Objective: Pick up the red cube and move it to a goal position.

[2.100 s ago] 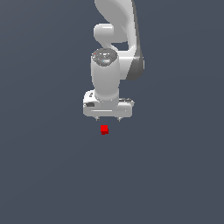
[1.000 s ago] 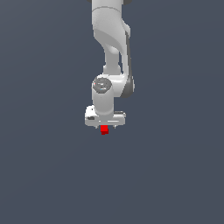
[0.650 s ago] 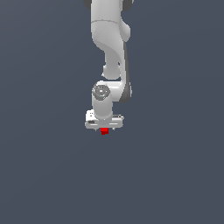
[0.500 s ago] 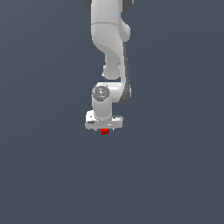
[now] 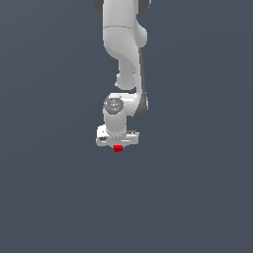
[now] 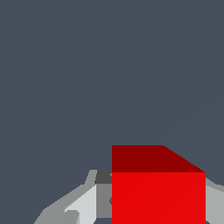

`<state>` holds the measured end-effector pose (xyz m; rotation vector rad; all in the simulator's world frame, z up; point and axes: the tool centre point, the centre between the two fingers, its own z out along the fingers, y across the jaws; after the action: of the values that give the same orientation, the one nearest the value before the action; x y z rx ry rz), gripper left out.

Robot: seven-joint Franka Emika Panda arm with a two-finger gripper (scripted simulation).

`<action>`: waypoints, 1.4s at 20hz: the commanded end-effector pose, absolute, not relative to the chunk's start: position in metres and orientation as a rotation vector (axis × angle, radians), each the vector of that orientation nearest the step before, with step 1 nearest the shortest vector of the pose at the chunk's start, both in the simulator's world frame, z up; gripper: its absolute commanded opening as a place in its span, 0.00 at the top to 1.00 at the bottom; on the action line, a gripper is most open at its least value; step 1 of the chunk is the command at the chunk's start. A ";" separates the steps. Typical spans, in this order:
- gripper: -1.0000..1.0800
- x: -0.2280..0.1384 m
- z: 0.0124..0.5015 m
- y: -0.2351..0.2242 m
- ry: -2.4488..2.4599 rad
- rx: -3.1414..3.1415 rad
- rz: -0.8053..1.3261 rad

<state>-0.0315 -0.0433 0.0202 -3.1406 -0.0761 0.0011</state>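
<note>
The red cube (image 5: pixel 117 148) is tiny and sits on the grey floor, partly covered by the white hand above it. My gripper (image 5: pixel 117 147) points straight down over it with the cube between its fingers. In the wrist view the red cube (image 6: pixel 158 192) is large and close. A grey finger (image 6: pixel 101 199) touches one of its sides and the other finger (image 6: pixel 214 203) touches the opposite side. The gripper is shut on the cube, which is low at the floor.
The plain dark grey floor (image 5: pixel 197 197) surrounds the cube on every side. The white arm (image 5: pixel 123 44) rises straight above the gripper to the exterior view's top edge. No other object shows.
The gripper has come down from above the cube until its fingers stand around it. Over the last half second it has stayed in place, and the cube has not moved.
</note>
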 end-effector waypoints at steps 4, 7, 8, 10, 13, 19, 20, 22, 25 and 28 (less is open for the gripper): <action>1.00 -0.031 0.021 -0.043 -0.076 -3.141 0.001; 1.00 -0.030 0.028 -0.039 -0.076 -3.141 0.001; 1.00 -0.030 0.031 -0.037 -0.076 -3.141 0.001; 1.00 -0.028 0.040 -0.031 -0.076 -3.141 0.001; 1.00 -0.025 0.058 -0.021 -0.076 -3.141 0.001; 1.00 -0.016 0.108 0.009 -0.076 -3.141 0.001; 1.00 -0.015 0.118 0.015 -0.076 -3.141 0.001; 1.00 -0.011 0.139 0.027 -0.076 -3.141 0.001; 1.00 -0.005 0.170 0.045 -0.076 -3.142 0.000; 1.00 0.001 0.198 0.061 -0.076 -3.142 0.000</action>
<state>-0.0014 0.0530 0.1833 -3.1415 -0.0775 -0.0008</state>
